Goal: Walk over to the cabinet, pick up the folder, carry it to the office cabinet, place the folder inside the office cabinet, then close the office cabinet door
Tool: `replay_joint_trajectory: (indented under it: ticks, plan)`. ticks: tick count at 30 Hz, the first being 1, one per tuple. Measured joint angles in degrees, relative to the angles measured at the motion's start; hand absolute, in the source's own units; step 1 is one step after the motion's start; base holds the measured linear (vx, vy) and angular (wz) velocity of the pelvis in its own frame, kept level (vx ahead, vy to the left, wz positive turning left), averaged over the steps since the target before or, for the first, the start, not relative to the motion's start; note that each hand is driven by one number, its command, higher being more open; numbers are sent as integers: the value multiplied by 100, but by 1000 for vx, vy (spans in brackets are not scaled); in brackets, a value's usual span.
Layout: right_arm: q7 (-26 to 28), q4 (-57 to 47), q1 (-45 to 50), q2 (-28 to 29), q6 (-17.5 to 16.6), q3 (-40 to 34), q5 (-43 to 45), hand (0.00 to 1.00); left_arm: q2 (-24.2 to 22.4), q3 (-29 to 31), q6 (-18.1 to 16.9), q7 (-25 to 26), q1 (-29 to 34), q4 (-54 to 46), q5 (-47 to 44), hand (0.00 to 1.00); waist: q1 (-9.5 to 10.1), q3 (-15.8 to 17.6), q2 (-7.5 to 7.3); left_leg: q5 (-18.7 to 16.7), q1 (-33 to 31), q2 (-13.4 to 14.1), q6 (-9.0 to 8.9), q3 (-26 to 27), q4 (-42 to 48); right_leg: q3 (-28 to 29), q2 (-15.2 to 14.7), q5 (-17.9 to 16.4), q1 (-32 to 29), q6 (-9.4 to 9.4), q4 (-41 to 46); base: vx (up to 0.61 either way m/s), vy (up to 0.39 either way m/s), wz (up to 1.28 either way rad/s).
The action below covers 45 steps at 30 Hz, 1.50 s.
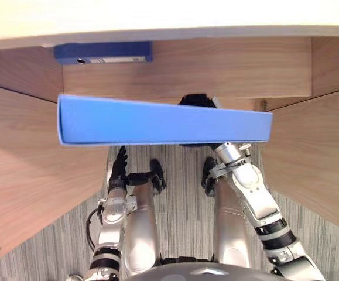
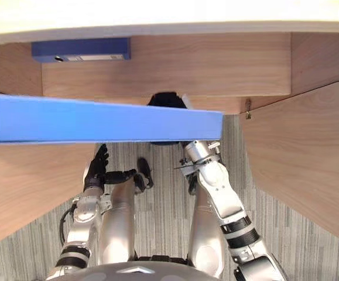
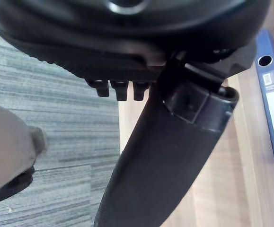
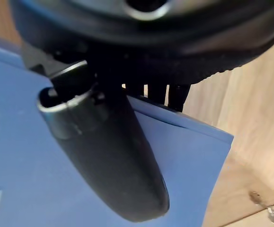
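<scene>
The right hand (image 1: 196, 100) is clamped on a light blue, flat cardboard folder (image 1: 157, 122). In the right wrist view its dark thumb (image 4: 109, 161) lies pressed across the folder's broad blue face, and the fingers (image 4: 174, 97) curl over the folder's edge to the other side. The grip is near one end of the folder. From there the folder runs level and edge-on across to the robot's left, reaching past the point above the left hand (image 1: 120, 167).

The folder hangs in the air in front of the open wooden office cabinet (image 1: 216, 64). It sits between the wood-grain left door (image 1: 28, 175), out beyond the left hand, and the matching right door (image 1: 315, 158), just outside the right hand. Whether its far edge has crossed the cabinet's front cannot be told.

Beyond the right hand and off to its left, a second, dark blue binder (image 1: 103, 51) lies on its side inside the cabinet. It sits just under the pale cream top panel (image 1: 157, 17). On the wood just to the right of the right hand is a small metal fitting (image 1: 262, 105).

The left hand hangs low beside the robot with its fingers straight and loose, holding nothing. It is well apart from the folder, over the grey striped carpet (image 1: 181, 205).
</scene>
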Motion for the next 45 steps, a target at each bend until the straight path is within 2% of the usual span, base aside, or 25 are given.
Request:
replay_joint_trajectory:
  ticks: [3,7,12,19,24,29,35,45]
  plan:
    - [-141,-41,-149,144,-25,-316,384,0,-162,43,-10,4,-16,-405,-97,100,55,68,53,-14,-295,2,-4,-92,117,-58,-33,-68,-254,-12,148,1,16,12]
    - [-207,-41,-295,161,-123,-594,829,0,-198,50,-9,5,-23,-484,-126,100,84,87,55,-21,-410,9,-14,-84,137,-65,-43,-99,-387,-18,199,4,4,1]
    - [-131,-41,-436,161,-423,-731,1449,0,-360,44,-11,16,-54,-782,-238,100,115,87,55,-51,-593,28,-34,-91,200,-76,-46,-130,-563,-28,264,0,0,0]
    - [-15,163,-641,158,-485,-770,2048,0,-404,43,-10,72,-175,-786,-243,100,168,86,55,-51,-696,32,-34,-107,242,-91,-54,-131,-640,-31,283,0,0,0]
    - [-45,452,-856,224,-489,-926,2145,0,-394,44,-11,112,-442,-660,-249,100,189,83,56,-78,-751,34,-20,-107,342,-81,-76,-137,-692,-34,370,-16,5,0]
    - [-331,1047,-870,744,-665,-1158,2582,0,-363,49,-11,225,-503,-533,-339,100,167,83,56,-73,-785,29,-19,-122,339,-77,-74,-137,-730,-36,401,-9,1,1]
    - [-556,1531,-865,1457,-929,-1149,3521,0,-364,44,-3,371,-652,-212,-341,100,63,84,54,-71,-811,53,-16,-83,347,-24,-42,-134,-793,-36,415,2,-3,-4]
    - [-375,1856,-900,1537,-985,-1130,4272,0,-364,43,-4,458,-922,21,-382,100,51,86,52,-80,-743,128,-38,-48,396,27,22,-134,-783,-39,480,-18,-13,-3]
